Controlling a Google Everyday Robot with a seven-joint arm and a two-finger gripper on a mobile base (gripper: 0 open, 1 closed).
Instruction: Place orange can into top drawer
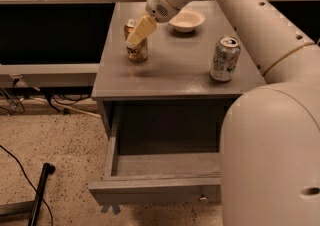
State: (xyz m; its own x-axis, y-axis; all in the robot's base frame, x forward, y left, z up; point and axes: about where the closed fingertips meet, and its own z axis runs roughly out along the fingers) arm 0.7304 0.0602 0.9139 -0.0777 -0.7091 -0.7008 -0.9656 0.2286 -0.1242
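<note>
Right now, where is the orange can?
In the camera view, the orange can stands on the cabinet top, left of the white bowl, the gripper at it.

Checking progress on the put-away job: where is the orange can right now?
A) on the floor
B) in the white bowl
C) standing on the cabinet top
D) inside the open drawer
C: the orange can stands upright on the cabinet top, with the gripper right at it, and it is not in the open top drawer below.
</note>
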